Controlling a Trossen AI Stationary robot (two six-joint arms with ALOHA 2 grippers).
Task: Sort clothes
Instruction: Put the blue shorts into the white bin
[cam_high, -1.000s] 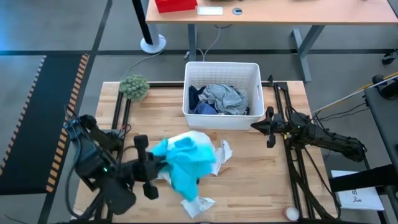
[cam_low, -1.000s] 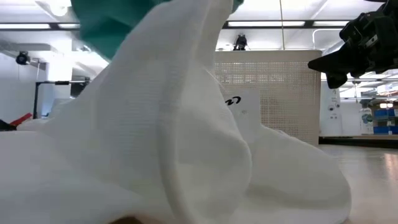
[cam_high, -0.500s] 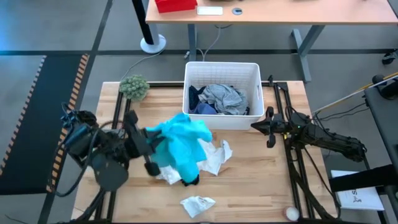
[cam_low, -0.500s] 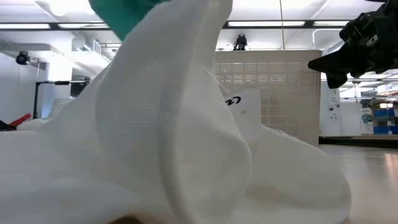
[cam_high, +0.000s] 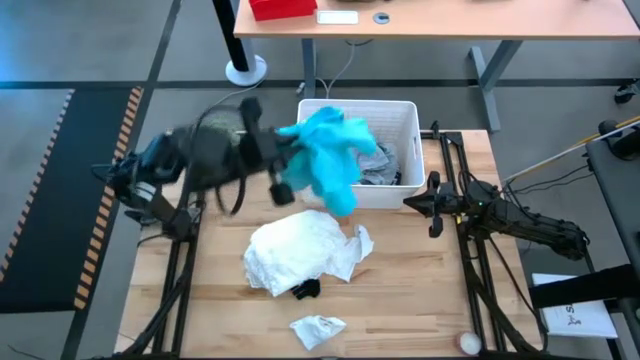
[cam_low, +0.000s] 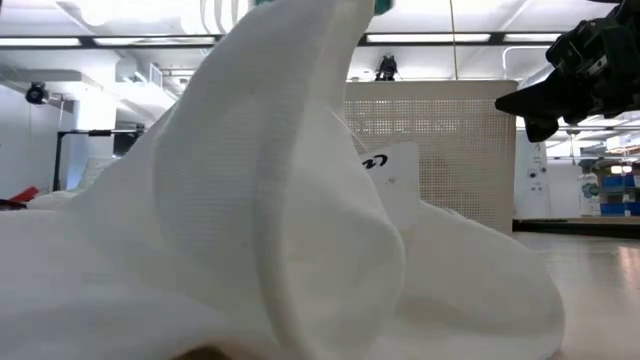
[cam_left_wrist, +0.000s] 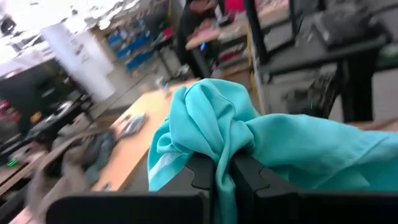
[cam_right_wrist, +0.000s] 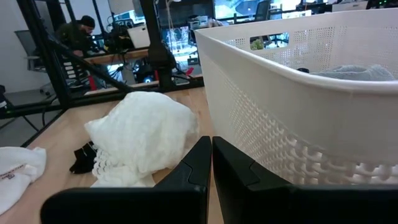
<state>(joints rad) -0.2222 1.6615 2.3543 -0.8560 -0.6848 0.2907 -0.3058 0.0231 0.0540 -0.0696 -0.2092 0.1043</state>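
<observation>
My left gripper (cam_high: 288, 158) is raised beside the left wall of the white bin (cam_high: 400, 106) and is shut on the turquoise garment (cam_high: 328, 158), which hangs over that wall. A grey garment (cam_high: 386, 164) lies in the bin. The white garment (cam_high: 295, 250) lies crumpled on the table in front of the bin and fills the low view (cam_low: 270, 230). A small white sock (cam_high: 318, 328) lies near the table's front edge. My right gripper (cam_high: 432, 206) stands shut and holds nothing, to the right of the bin. My left gripper pinches a bunched fold of the turquoise garment (cam_left_wrist: 225, 144) between its two fingers (cam_left_wrist: 202, 177), coming at it roughly level from the table's left. The cloth is lifted clear of the table and hangs slack below and beyond the fingers, several layers gathered together.
A small black thing (cam_high: 305, 290) lies at the white garment's near edge. A small ball (cam_high: 468, 342) sits at the near right corner. Metal frame rails (cam_high: 470, 270) run along both table sides. People and desks show in the room beyond the table.
My left gripper has swung up and toward the table's far edge and the bin, still shut, carrying the turquoise garment. The garment has come off the white garment and now hangs clear of the table at the bin's left wall. The white garment has stayed on the table.
</observation>
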